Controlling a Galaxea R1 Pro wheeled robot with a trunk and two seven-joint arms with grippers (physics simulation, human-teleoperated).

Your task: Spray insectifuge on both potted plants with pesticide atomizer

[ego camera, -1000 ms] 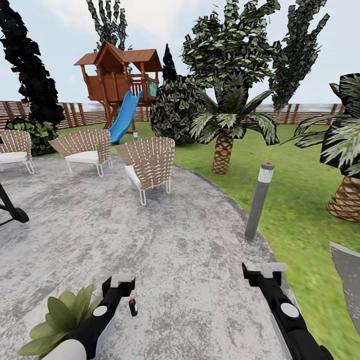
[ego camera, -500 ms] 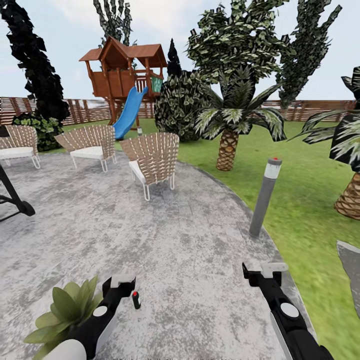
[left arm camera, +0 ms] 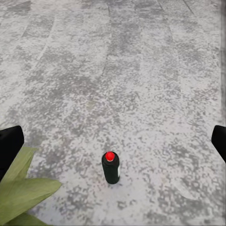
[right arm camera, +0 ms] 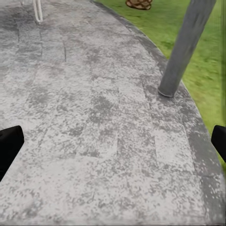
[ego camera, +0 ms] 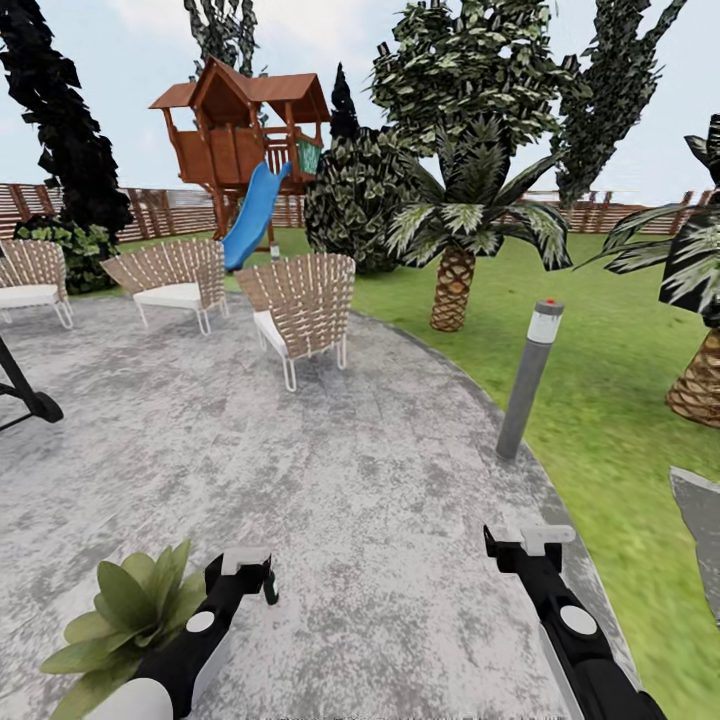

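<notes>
Grey mottled paving [ego camera: 380, 480] carries the pesticide atomizer [left arm camera: 110, 168], which stands upright beside the potted plant [ego camera: 125, 610] and seems just under your left gripper [ego camera: 245, 570], whose fingers are spread wide, like your right gripper [ego camera: 528, 545].

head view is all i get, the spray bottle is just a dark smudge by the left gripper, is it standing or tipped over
Observer: Standing. The left wrist view shows the spray bottle upright on the paving, red tip up.
Operator: is the gripper on it
Observer: No. The left gripper is open, fingers wide apart, and the bottle stands ahead of them, apart from both.
Operator: anything close to the fingers
Observer: Yes, leaves of the potted plant lie right beside one finger.
</notes>
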